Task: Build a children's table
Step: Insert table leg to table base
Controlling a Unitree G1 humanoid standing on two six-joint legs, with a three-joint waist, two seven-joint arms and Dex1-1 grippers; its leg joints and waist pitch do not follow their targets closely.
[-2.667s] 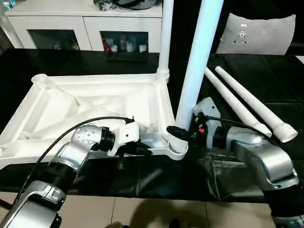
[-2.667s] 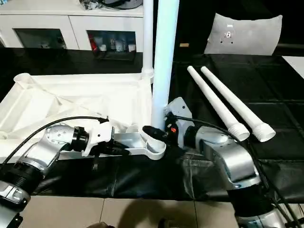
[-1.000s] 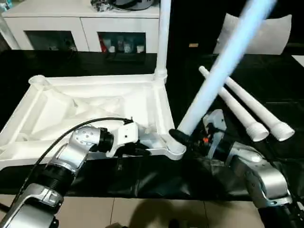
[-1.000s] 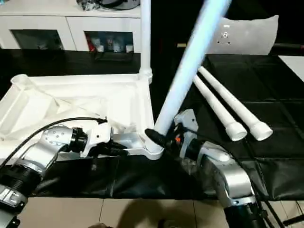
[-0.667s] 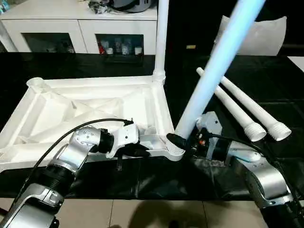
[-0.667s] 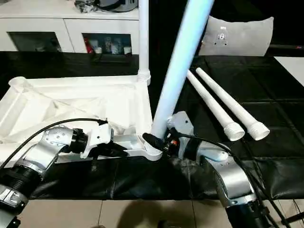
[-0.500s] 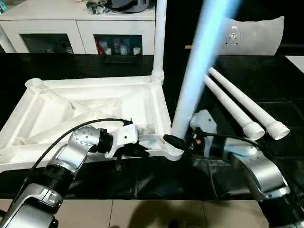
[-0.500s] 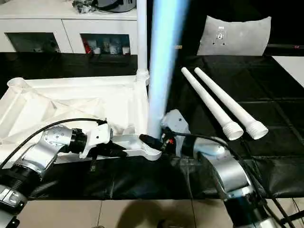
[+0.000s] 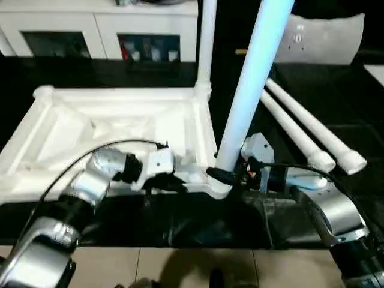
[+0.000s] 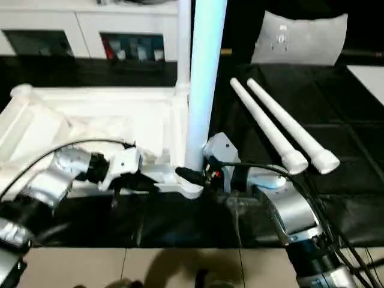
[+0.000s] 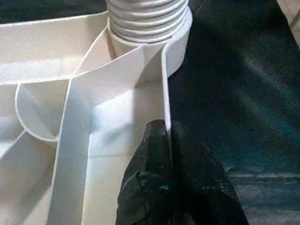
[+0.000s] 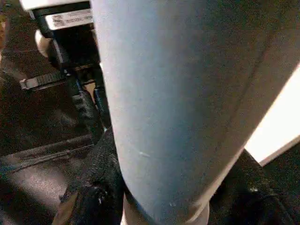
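The white table top lies upside down on the black-covered bench, ribs facing up. One leg stands upright in its far right corner socket. A second leg rises almost upright from the near right corner socket, and my right gripper is shut on its base; this leg sits between the black fingers in the right wrist view. My left gripper is shut on the top's near rim, just short of the threaded leg end. Two loose legs lie side by side at the right.
A white cabinet with glass doors stands behind the bench. A pale sheet leans at the back right. The bench's front edge runs just below both arms, with tiled floor beyond it.
The leg in my right gripper has swung from a strong tilt to the right to nearly upright over the near right socket. My left gripper has kept its hold on the rim.
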